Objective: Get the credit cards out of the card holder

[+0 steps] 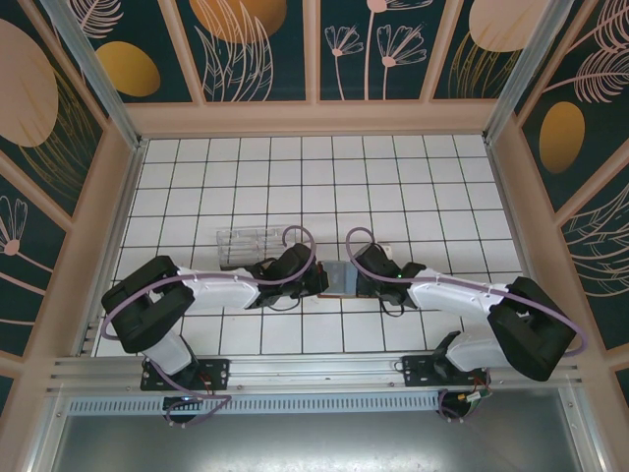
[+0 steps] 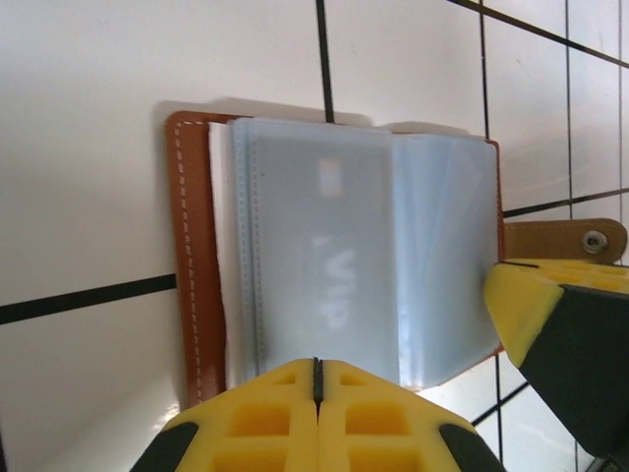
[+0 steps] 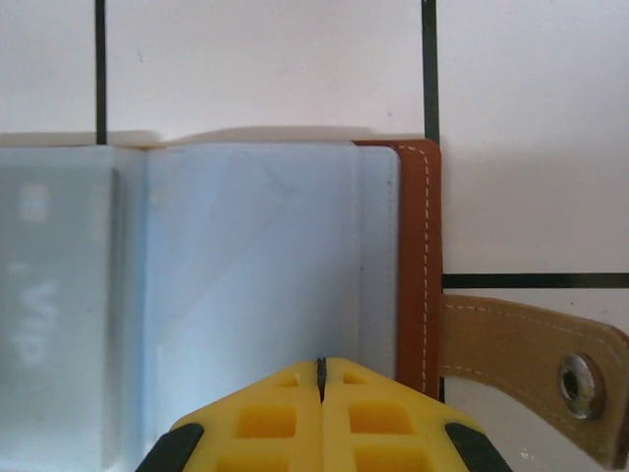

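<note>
Left fingers (image 2: 260, 423) are pressed tight together at the near edge of the card holder (image 2: 192, 246), and the right fingers (image 3: 270, 423) are closed the same way on its right half. Whether either pinches a sleeve, can't tell. The holder lies open flat mid-desk (image 1: 295, 187), spine running away from the bases, strap (image 3: 511, 344) sticking out right. Left arm (image 1: 197, 290) and right arm (image 1: 462, 295) fold inward, wrists meeting over it. Brown stitched cover, blue-grey sleeves, a VIP card (image 2: 329, 275) showing through.
</note>
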Controlling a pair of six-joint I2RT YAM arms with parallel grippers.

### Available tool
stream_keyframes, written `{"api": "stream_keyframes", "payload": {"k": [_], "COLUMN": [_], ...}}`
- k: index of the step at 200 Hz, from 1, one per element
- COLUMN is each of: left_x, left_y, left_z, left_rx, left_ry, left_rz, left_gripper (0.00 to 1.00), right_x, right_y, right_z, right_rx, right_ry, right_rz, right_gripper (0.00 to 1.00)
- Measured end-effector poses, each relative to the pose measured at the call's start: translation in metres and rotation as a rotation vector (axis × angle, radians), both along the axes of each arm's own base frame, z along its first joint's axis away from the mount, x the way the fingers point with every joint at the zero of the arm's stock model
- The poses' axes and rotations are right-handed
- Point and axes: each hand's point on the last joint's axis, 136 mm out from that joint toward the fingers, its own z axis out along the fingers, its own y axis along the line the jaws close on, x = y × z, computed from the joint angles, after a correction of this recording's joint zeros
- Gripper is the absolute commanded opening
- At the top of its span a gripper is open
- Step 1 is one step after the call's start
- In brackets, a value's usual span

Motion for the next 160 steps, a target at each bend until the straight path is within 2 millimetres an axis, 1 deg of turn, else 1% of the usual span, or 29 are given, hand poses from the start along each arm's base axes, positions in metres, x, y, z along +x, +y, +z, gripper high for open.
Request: {"api": "stream_keyframes", "payload": {"k": [7,24,37,54,64,107,160], "left_x": [0.000,0.000,0.001,0.001,0.001,0.001,-0.001], "left_y": [0.001,0.002,0.003,0.003,0.002,0.000,0.001], "left_z": [-0.001,-0.002,-0.004,-0.006,-0.006,-0.008,-0.019], "left_rx": [0.007,0.022,0.031,0.037,0.040,0.043,0.066], "left_ry": [0.002,0.007,0.012,0.017,0.019,0.025,0.044], "left_rz": [0.002,0.006,0.008,0.008,0.007,-0.001,-0.004], "left_gripper": [0.01,0.09,0.19,0.22,0.27,0.29,0.29], "right_x": [0.000,-0.001,-0.001,-0.001,-0.001,-0.002,-0.001], "right_y": [0.000,0.000,0.001,0.001,0.001,0.003,0.003], "right_z": [0.000,-0.001,-0.002,-0.003,-0.003,-0.004,-0.004], "right_rx": [0.000,0.001,0.002,0.002,0.003,0.008,0.011], "right_ry": [0.000,0.003,0.006,0.010,0.011,0.014,0.012], "right_rz": [0.000,0.001,0.003,0.005,0.005,0.008,0.008], "right_gripper": [0.00,0.00,0.00,0.00,0.00,0.00,0.00]}}
